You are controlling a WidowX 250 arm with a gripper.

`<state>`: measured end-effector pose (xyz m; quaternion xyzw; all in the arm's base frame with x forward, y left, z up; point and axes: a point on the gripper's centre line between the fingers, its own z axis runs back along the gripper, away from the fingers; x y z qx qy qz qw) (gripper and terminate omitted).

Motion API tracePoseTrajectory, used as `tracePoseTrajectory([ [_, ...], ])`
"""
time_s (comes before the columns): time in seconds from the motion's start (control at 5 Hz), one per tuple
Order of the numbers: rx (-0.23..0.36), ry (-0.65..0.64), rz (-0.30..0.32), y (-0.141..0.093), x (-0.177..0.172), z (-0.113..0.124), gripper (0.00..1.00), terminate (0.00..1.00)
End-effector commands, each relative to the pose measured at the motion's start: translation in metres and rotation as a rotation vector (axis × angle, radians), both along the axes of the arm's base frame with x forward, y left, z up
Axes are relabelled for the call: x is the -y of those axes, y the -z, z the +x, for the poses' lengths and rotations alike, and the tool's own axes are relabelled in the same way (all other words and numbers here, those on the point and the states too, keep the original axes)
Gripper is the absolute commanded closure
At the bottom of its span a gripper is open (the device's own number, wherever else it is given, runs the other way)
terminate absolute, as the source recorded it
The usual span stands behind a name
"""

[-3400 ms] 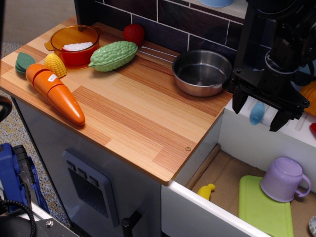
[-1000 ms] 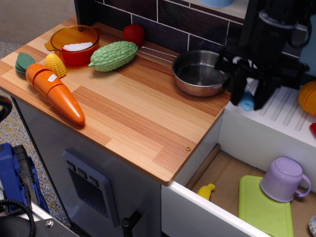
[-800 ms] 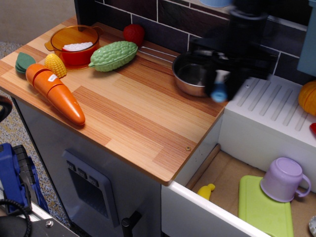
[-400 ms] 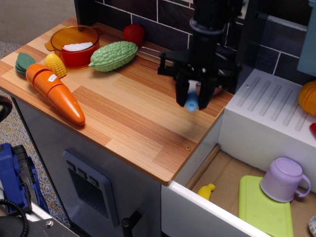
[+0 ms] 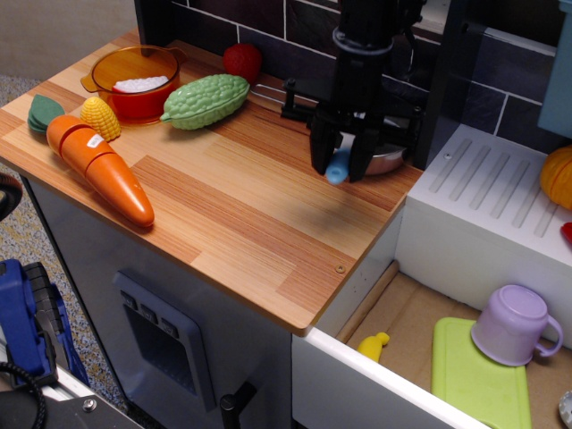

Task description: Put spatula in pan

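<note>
Your gripper (image 5: 340, 166) hangs over the counter (image 5: 241, 223), its jaws closed around the one light-blue spatula (image 5: 338, 167), whose long axis runs roughly vertical with the rounded end lowest. The single steel pan (image 5: 390, 161) lies just behind and slightly right of the gripper, mostly hidden by the arm. To deposit, you would probably carry the spatula farther back and right.

Your arm is reaching down from the top of the view, wrist vertical — the gripper (image 5: 339, 166) is pointing straight down, its two black fingers (image 5: 319, 154) closing around the spatula (image 5: 338, 167) between them.
</note>
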<state>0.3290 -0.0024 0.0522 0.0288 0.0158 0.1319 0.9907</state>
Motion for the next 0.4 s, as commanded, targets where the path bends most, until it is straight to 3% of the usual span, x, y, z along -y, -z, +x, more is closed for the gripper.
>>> tracePoseTrajectory([
  [0.0, 0.002, 0.070, -0.035, -0.0197, -0.0126, 0.0343, 1.00, 0.00],
  [0.2, 0.004, 0.123, -0.072, -0.0213, -0.0179, 0.0429, 0.00, 1.00],
])
